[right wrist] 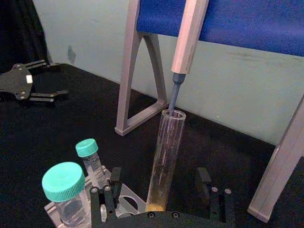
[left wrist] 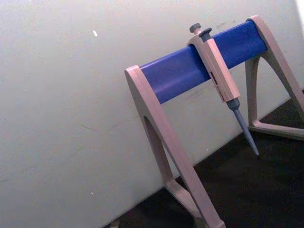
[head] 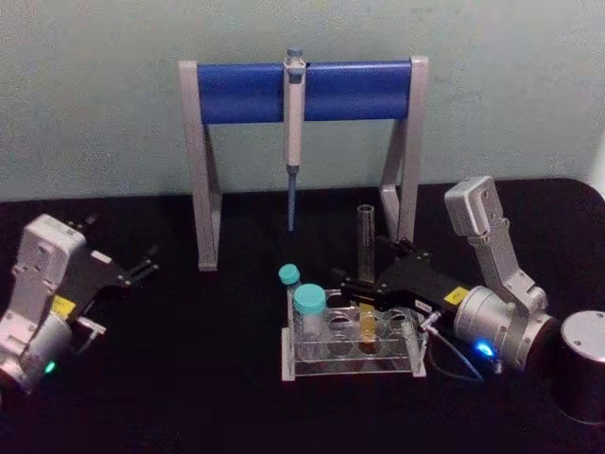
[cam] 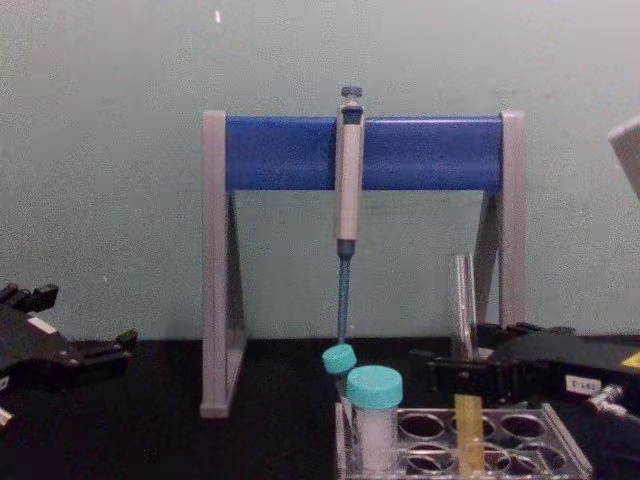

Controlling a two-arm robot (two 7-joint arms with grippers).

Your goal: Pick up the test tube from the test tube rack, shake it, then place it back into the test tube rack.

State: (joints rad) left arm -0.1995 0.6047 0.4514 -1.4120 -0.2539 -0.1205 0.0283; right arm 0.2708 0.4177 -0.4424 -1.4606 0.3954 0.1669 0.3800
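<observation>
Currently your left gripper (head: 142,267) is idling at far left, fingers spread, holding nothing. Centre: the test tube rack (head: 350,365) is sitting just before the pipette stand (head: 302,92). The test tube (head: 366,241) is standing upright in the rack. Your right gripper (right wrist: 158,178) is straddling the tube, fingers apart, a gap showing on either side.
</observation>
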